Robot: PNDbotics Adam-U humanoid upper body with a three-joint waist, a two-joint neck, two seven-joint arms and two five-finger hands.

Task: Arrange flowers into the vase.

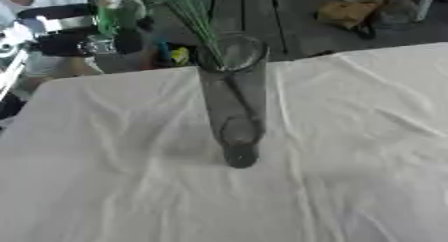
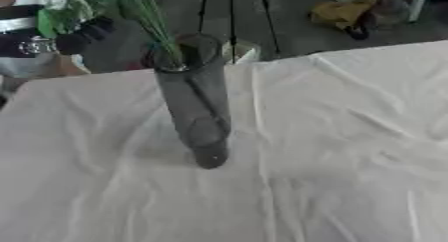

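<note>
Left hand at 10 o'clock open, flower stems released, standing in upright vase; right hand unseen.

Stereo head pair, looking down from 6 o'clock toward 12, close over the table, both sharing the central vase.
</note>
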